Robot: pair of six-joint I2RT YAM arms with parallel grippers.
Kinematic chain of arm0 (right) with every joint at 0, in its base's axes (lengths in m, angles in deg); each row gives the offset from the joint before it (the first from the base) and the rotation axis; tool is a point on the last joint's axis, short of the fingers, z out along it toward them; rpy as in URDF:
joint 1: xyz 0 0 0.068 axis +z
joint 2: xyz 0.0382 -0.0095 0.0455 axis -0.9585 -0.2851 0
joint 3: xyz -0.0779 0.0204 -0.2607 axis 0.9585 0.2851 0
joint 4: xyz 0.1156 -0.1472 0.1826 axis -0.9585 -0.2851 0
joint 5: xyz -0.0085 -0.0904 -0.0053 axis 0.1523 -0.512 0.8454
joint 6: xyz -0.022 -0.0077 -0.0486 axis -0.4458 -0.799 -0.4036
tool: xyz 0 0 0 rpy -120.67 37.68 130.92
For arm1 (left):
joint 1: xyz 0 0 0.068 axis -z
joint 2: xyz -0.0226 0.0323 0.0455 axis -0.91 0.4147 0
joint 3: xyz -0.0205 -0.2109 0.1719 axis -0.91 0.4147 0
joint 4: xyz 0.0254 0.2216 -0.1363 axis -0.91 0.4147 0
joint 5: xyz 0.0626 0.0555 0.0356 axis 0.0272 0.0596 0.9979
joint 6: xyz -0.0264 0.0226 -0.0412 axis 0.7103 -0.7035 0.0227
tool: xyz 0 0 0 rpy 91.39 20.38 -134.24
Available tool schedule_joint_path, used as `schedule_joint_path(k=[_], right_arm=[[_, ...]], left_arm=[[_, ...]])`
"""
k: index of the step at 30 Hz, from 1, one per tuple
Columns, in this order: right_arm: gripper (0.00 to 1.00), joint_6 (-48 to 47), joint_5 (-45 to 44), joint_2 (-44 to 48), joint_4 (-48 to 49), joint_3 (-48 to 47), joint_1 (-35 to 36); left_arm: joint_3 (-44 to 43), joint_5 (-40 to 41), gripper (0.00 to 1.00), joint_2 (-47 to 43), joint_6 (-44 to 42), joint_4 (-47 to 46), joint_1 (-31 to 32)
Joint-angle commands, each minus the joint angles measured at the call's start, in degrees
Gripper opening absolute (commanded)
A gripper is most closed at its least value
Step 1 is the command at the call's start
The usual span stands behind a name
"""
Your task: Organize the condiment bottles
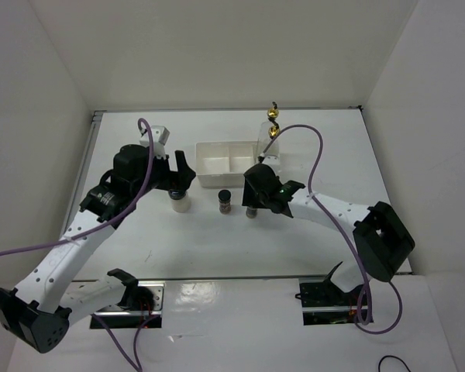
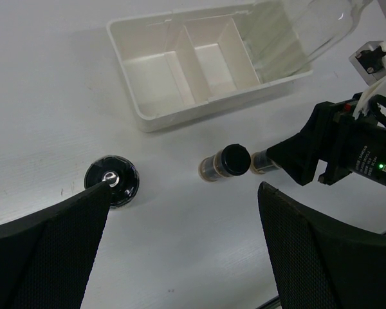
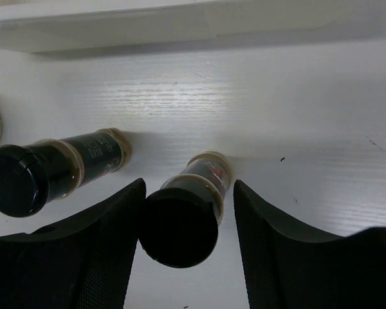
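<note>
Right wrist: dark jar between my fingers

My right gripper [image 3: 189,188] stands spread around a dark jar [image 3: 192,209], with a gap at 3 o'clock. Its twin [image 3: 51,170] is at 9, the tray [image 3: 180,22] at 12. Next, I judge: pinch, lift straight. My left gripper [image 2: 183,190] gapes near the whitish jar [image 2: 111,181]. Labels are unreadable.

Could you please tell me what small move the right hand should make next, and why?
Probably close the right hand on the dark jar: the jar stands between its fingers, but a gap shows beside one finger, so it does not look gripped yet.
</note>
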Motion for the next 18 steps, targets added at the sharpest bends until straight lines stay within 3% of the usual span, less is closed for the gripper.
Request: schedule_joint_path(k=[1,5,10,13,18], right_arm=[[0.61,0.3,-3.3,-1.1,0.4,-2.9,0.6],[0.49,0.8,-3.8,-1.6,-0.9,-4.0,0.6],[0.2,0.8,-3.3,-1.0,-3.8,-6.4,0.6],[0.12,0.8,-1.7,1.3,-5.5,-8.7,1.1],[0.09,-0.4,-2.2,6.6,-9.2,-13.6,1.8]], left_arm=[[-2.3,-0.4,1.0,0.4,-1.5,-2.2,-0.2],[-2.3,-0.4,1.0,0.9,-1.5,-2.2,-0.2],[-2.3,-1.5,1.0,1.4,-2.1,-2.2,-0.2],[-1.8,-2.1,1.0,2.0,-2.1,-2.7,-0.2],[-1.8,-1.4,1.0,3.3,-2.1,-2.7,-0.2]])
